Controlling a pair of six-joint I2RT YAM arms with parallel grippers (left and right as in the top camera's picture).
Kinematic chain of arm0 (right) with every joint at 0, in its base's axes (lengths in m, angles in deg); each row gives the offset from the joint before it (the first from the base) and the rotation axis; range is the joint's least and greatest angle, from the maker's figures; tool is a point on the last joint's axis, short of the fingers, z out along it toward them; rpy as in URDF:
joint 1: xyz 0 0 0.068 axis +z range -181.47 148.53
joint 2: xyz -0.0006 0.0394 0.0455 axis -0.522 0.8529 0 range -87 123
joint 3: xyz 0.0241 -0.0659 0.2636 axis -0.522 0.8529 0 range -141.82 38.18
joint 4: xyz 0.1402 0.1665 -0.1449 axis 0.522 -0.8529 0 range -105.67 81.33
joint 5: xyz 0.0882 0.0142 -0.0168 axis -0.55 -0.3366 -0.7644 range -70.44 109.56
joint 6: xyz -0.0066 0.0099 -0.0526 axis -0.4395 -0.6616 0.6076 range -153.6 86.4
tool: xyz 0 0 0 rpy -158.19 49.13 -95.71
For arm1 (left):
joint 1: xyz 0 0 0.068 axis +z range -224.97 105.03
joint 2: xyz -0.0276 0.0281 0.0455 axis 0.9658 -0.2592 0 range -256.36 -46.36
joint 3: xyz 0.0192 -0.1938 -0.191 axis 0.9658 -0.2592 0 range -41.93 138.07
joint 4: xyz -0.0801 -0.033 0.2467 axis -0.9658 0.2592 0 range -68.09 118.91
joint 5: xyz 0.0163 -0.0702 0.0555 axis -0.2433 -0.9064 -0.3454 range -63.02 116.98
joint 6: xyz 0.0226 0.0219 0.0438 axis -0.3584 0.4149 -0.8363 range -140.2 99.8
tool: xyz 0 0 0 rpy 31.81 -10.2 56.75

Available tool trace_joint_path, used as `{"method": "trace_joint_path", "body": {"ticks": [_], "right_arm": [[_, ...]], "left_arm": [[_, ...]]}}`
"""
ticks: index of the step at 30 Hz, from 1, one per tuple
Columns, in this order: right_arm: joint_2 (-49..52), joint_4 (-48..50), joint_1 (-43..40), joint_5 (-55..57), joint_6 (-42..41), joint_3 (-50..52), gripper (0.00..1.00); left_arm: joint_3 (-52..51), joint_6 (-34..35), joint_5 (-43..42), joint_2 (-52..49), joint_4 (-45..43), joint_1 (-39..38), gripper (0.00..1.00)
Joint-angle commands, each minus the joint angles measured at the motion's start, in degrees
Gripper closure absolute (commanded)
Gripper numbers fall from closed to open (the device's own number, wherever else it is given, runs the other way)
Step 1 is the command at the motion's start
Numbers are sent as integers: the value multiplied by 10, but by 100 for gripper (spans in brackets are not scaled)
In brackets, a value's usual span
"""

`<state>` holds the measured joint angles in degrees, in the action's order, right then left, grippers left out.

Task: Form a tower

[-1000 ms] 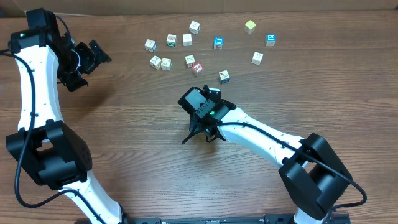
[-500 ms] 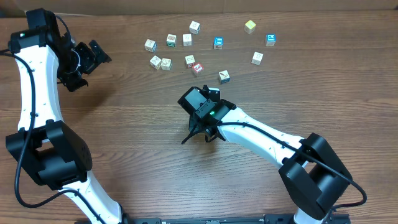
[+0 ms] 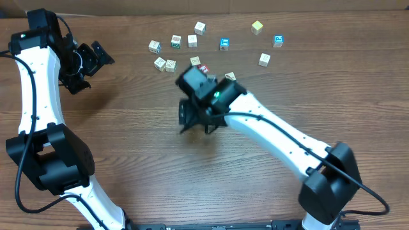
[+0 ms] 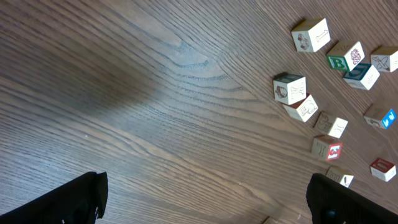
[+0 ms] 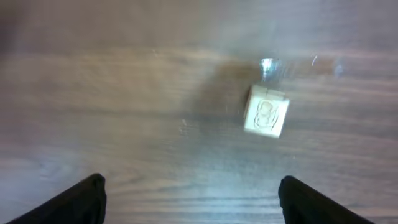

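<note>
Our right claw point(image 5: 189, 186) stands wide open with nothing between its fingers; in the right wrist view both dark fingertips sit at the bottom corners and only bare wood shows in the gap. Ahead of it and a little to one side, a lone cube point(image 5: 266, 111) rests flat on the surface point(image 5: 124, 93), pale, with a faint figure on its top face that the blur keeps us from reading. It touches neither finger and nothing is stacked on it. From overhead the right arm covers that spot, so we cannot place this cube there. As far as we can see, the tower is no more than this single cube, standing apart from the rest. Farther out, the loose cubes point(image 3: 176, 42) lie scattered along the far side of the surface, each on its own, a few with blue, green or red prints. Our left claw point(image 4: 205, 193) hangs off to the left, fully open and empty, looking across at the same scatter. We judge the step in hand to be fetching the second cube. The next move calls for the right claw to reach the scatter, close squarely on one cube, and set it level on the lone one without nudging it.
</note>
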<state>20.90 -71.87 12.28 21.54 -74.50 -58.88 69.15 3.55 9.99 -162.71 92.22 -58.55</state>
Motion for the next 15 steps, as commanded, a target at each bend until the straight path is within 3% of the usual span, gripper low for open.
{"method": "trace_joint_path", "body": {"ticks": [1, 15], "right_arm": [[-4, -17, -29, 28, -30, -19, 13], [136, -18, -36, 31, -51, -10, 16]], "left_arm": [[8, -10, -4, 2, -1, -4, 0], [8, -10, -4, 2, -1, -4, 0]]}}
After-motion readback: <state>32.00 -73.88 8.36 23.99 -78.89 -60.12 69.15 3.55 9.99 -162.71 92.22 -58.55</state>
